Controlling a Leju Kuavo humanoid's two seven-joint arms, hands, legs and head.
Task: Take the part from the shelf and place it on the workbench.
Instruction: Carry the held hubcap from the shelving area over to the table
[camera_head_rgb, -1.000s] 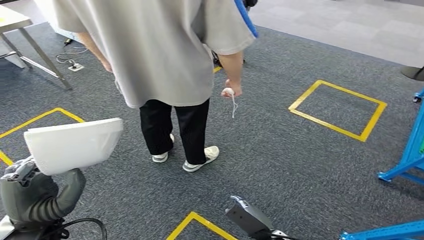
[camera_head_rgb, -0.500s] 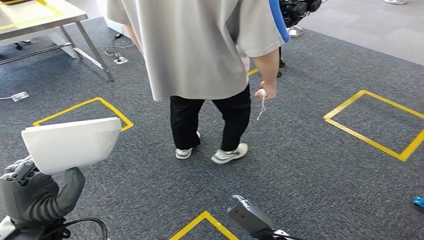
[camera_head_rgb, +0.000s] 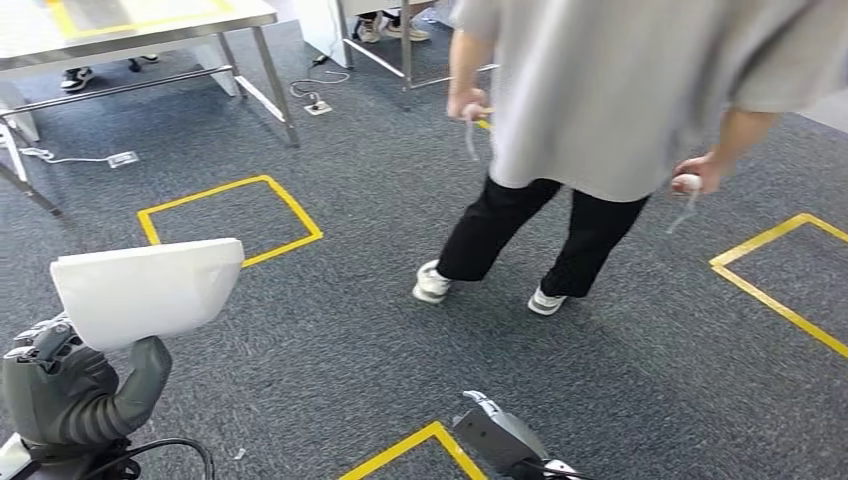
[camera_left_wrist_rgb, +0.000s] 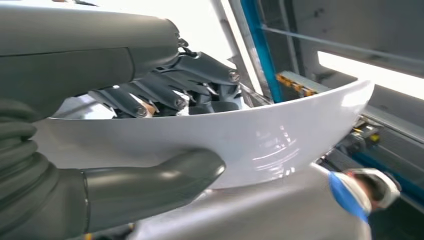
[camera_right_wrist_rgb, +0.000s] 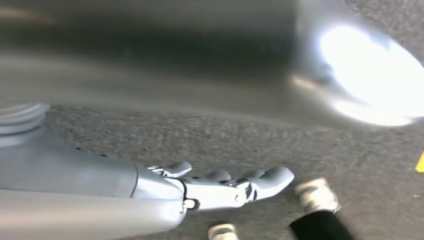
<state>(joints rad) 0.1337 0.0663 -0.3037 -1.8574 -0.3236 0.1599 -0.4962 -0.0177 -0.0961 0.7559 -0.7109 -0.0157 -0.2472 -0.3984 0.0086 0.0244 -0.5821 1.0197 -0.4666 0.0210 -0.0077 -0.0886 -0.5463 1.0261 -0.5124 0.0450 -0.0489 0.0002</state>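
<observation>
Nearest, at the near left, our left hand (camera_head_rgb: 75, 385) has its fingers (camera_left_wrist_rgb: 150, 97) clamped on the white part (camera_head_rgb: 150, 290), thumb under and fingers over, held high and level, we judge for carrying. Our right hand (camera_right_wrist_rgb: 225, 187) hangs low with fingers straight and holding nothing. Beyond, a person (camera_head_rgb: 600, 120) walks across the carpet (camera_head_rgb: 330, 330); the table (camera_head_rgb: 130, 25) stands far left, our likely goal
</observation>
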